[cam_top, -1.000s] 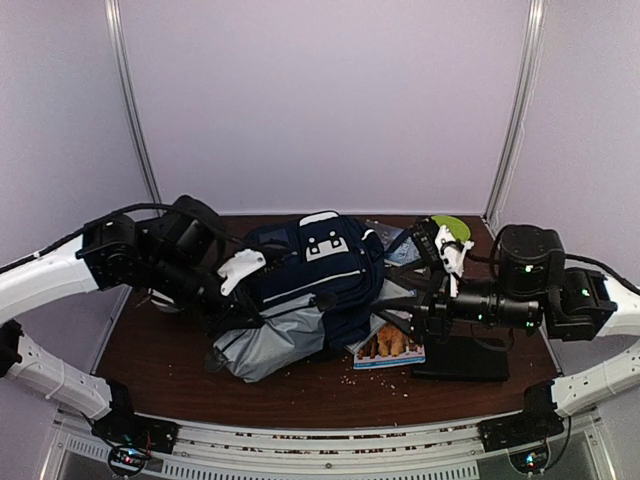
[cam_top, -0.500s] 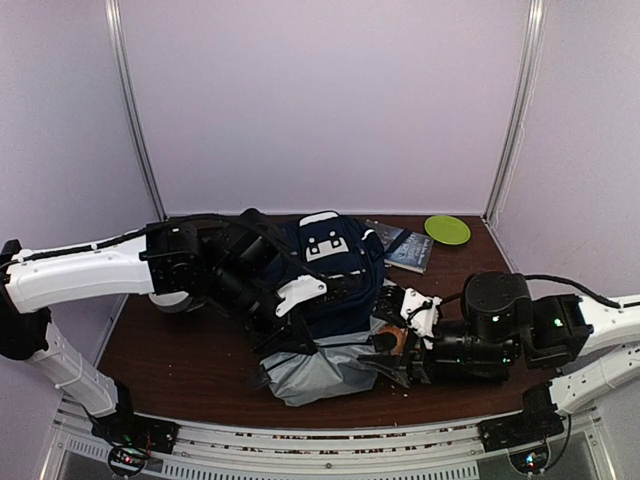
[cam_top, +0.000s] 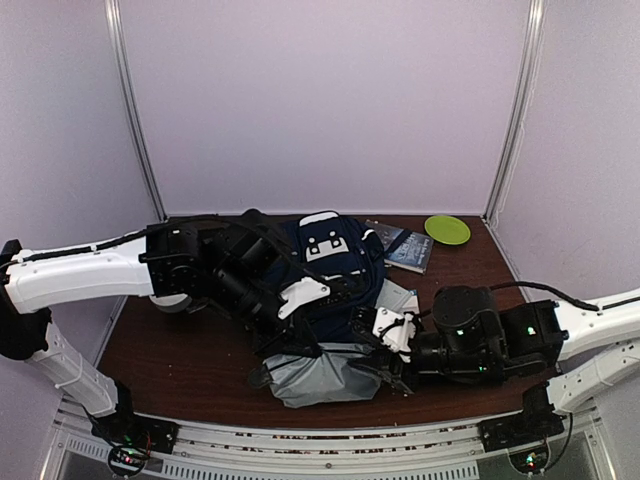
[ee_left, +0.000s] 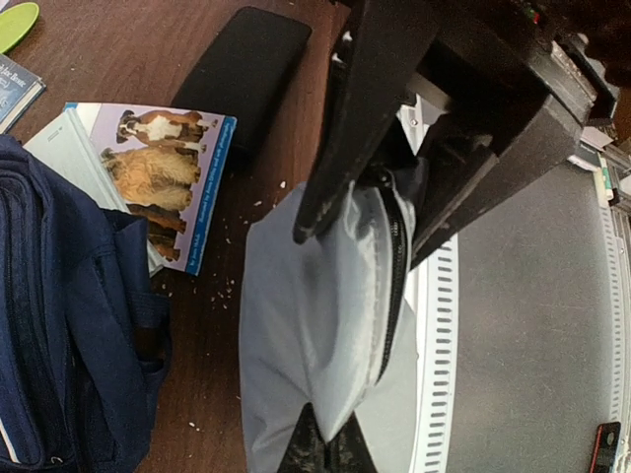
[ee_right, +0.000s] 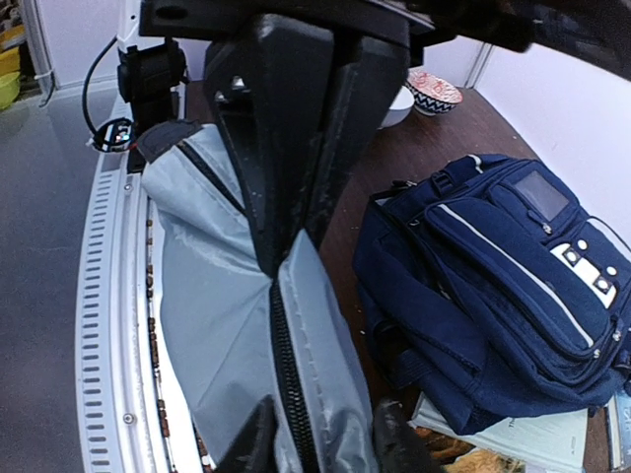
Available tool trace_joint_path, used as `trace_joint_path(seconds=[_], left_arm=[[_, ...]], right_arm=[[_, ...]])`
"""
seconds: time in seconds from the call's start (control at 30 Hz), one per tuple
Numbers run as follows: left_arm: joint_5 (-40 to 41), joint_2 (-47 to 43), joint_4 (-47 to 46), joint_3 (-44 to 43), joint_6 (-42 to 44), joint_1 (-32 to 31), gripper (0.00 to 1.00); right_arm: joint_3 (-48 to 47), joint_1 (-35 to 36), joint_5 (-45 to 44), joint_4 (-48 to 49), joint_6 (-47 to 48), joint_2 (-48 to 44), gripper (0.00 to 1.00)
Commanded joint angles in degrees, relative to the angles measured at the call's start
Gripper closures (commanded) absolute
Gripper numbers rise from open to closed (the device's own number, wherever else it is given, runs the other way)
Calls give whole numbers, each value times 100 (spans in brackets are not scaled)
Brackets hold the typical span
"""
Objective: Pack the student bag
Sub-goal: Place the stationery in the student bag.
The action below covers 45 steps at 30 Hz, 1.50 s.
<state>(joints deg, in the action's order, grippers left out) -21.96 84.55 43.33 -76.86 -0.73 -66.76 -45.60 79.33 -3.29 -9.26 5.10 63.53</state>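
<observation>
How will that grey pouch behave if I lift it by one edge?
Probably floppy: the grey pouch creases and sags where the left gripper pinches it. Likely light, since its thin fabric bunches easily. Its zipper seam looks the firmest hold.

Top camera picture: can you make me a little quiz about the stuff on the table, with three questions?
1. What animals are on the cover of the book?
2. True or false: the green plate lies outside the backpack, near the far right corner.
3. What do the left gripper and the right gripper pinch? A the book, B the grey pouch, C the green plate.

Key: 1 dogs; 2 true; 3 B.
</observation>
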Motion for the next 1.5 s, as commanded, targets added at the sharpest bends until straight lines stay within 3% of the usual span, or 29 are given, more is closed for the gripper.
trace_joint_path(seconds=[0.0, 0.1, 0.23, 0.27, 0.37, 0.43, 0.53, 0.7, 0.83, 0.97, 1.17, 1.47], left_arm=[[-211, -253, -721, -118, 21, -21, 100], [-226, -256, -759, -123, -2, -21, 100], [116, -303, -895, -26, -117, -21, 100], [259, -374, -988, 71, -144, -21, 95], [957, -786, -1543, 624, -459, -6, 38], [1540, -1083, -1790, 919, -646, 33, 19], [2548, -1530, -2005, 1286, -903, 115, 3], [3539, -1800, -2138, 1626, -920, 277, 2], [4013, -1018, -1730, 1210, -866, 511, 2], [3509, 102, -1433, 548, -801, 1069, 9], [2949, 1407, -902, -490, 47, 1038, 11], [2324, 1912, -897, -729, 455, 1003, 8]], right_arm=[[-71, 30, 154, -58, -184, 0, 80], [-65, 30, 136, -116, -283, -60, 100], [-90, 23, -298, -230, -656, -255, 100], [-62, 20, -498, -230, -773, -318, 100], [112, -97, -1108, -233, -1169, -514, 100], [234, -276, -1395, -262, -1456, -675, 100], [473, -508, -1767, -239, -1865, -1078, 100], [702, -883, -2348, -335, -2587, -1856, 100], [748, -1168, -2958, -625, -3188, -2326, 100], [798, -1291, -2963, -644, -3404, -2429, 100], [733, -1298, -3294, -961, -3526, -2639, 100], [806, -1303, -3411, -1054, -3472, -2960, 100]])
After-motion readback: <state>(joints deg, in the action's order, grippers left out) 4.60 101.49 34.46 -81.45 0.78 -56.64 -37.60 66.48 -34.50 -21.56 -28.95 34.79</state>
